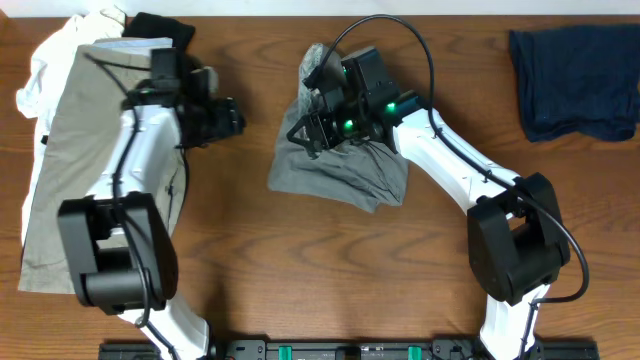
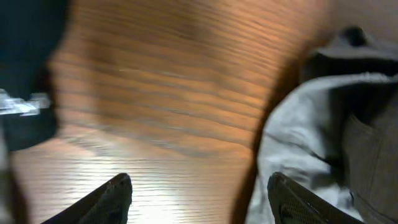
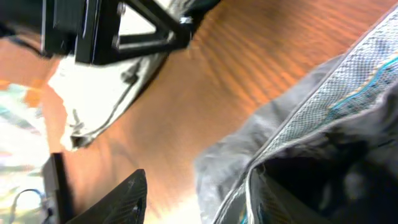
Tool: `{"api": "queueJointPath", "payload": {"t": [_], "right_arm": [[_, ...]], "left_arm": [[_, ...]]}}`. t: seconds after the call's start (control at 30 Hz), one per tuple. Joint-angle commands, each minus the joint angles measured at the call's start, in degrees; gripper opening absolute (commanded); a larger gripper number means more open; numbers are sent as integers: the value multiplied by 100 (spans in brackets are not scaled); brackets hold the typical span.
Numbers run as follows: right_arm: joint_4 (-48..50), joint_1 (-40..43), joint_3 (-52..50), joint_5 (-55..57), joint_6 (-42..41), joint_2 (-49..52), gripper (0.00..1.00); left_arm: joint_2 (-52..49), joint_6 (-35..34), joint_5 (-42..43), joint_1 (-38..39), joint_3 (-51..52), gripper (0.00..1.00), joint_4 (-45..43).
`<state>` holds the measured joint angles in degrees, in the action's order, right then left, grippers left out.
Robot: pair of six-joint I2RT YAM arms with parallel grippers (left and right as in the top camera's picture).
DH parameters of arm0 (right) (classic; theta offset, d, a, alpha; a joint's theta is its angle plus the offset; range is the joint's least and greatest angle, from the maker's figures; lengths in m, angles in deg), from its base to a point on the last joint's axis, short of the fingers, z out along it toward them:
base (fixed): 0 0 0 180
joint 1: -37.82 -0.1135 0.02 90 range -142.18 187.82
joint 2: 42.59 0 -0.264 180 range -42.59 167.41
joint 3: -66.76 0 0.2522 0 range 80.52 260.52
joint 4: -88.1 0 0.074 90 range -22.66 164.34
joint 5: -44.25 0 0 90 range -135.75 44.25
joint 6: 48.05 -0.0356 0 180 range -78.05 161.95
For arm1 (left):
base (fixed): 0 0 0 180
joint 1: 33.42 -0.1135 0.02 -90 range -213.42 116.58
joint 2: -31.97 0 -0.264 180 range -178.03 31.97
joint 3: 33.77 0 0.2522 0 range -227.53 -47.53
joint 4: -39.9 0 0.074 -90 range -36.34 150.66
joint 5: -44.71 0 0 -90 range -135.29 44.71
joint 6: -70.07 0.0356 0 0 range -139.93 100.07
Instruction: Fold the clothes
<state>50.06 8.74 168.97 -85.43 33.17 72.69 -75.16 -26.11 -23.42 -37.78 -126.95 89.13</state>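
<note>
Matt grey woven shorts (image 1: 338, 180) lie on glossy wood-grain table (image 1: 260, 280).

Overhead straight down on whole table (image 1: 250, 290); left wrist low over wood, right wrist against grey shorts (image 3: 298, 130).

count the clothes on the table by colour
grey shorts: 1
khaki shorts: 1
white garment: 1
black piece: 1
navy piece: 1
total: 5

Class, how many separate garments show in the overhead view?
5: grey shorts centre; navy piece top right; khaki shorts, white piece and black piece piled at left. More may hide beneath.
</note>
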Motion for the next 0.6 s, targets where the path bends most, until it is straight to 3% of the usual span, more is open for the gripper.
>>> {"api": "queueJointPath", "payload": {"t": [0.0, 0.2, 0.57], "right_arm": [[-177, 118, 155, -236, -61, -424, 51], [-1274, 256, 155, 1971, 37, -817, 52], [-1582, -507, 22, 1974, 157, 35, 29]], "left_arm": [[190, -35, -2, -146, -114, 72, 7], [190, -35, -2, -129, -114, 71, 4], [190, -31, -9, -138, -114, 71, 2]]}}
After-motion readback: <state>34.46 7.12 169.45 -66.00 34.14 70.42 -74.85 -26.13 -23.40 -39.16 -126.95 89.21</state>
